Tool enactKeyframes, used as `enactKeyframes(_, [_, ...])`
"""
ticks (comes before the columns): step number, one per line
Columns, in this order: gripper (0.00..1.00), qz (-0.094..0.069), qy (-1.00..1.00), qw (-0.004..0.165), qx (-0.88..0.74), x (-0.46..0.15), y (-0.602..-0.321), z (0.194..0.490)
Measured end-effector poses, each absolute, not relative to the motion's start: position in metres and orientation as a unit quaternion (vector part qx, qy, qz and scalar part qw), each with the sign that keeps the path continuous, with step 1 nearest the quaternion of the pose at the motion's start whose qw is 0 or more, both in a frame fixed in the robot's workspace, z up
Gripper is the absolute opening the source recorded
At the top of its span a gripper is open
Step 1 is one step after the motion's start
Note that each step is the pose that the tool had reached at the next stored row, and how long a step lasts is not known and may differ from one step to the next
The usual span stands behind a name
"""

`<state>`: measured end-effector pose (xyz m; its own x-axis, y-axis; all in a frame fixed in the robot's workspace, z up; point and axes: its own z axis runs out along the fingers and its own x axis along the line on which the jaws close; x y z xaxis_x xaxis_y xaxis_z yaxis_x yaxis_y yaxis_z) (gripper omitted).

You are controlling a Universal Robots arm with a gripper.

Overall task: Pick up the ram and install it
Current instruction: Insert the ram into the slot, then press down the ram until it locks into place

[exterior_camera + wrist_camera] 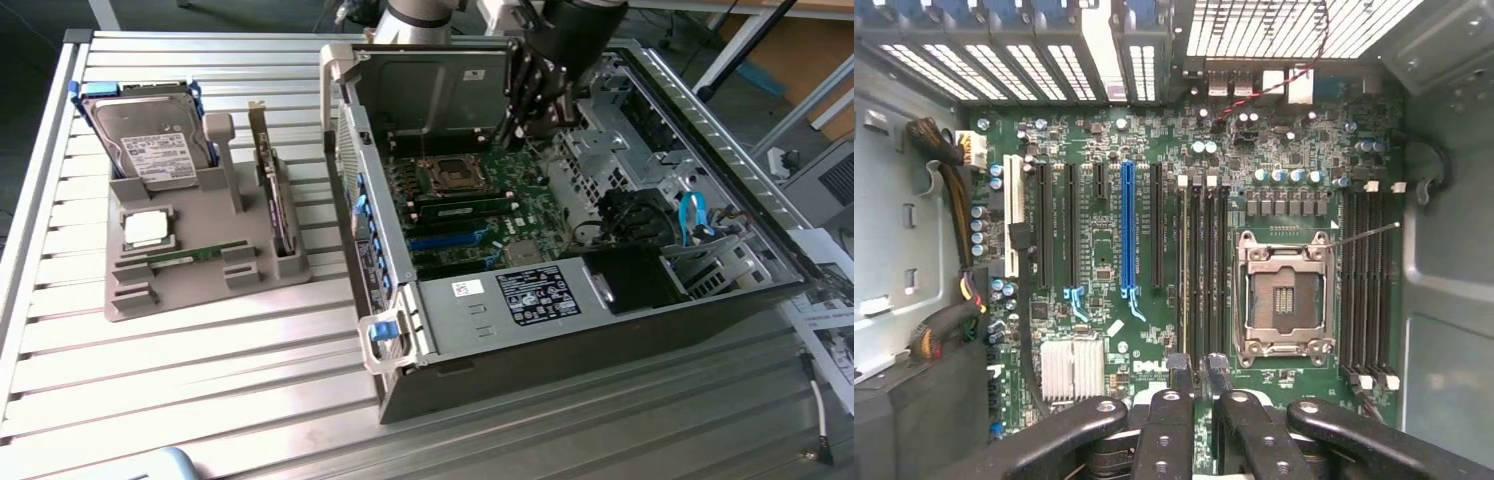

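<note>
Inside the open computer case (pixel 400 390) on the table's (pixel 200 400) far side, the tool (pixel 1197 372) hovers over the motherboard (pixel 1104 250), fingertips (pixel 1179 370) slightly apart and gripping nothing. Just beyond them the ram (pixel 1184 270) stands in a slot beside the processor socket (pixel 1282 300).

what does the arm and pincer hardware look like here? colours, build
Pincer: glossy black linkage bars with rounded ends joined by silver pivot pins, ending in narrow dark fingertips. In the exterior view the arm has a light grey segment with a black joint, and the black pincer assembly hangs below it.
</note>
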<state>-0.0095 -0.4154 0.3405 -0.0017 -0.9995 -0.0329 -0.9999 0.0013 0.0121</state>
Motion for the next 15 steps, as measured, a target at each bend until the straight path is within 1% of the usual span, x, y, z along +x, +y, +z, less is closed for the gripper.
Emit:
enactKeyframes(6, [0.19, 0.016, 0.708, 0.007, -0.706, -0.0095, -0.4154, 0.3508])
enactKeyframes(15, [0.19, 0.016, 0.708, 0.007, -0.706, -0.0095, -0.4154, 0.3508])
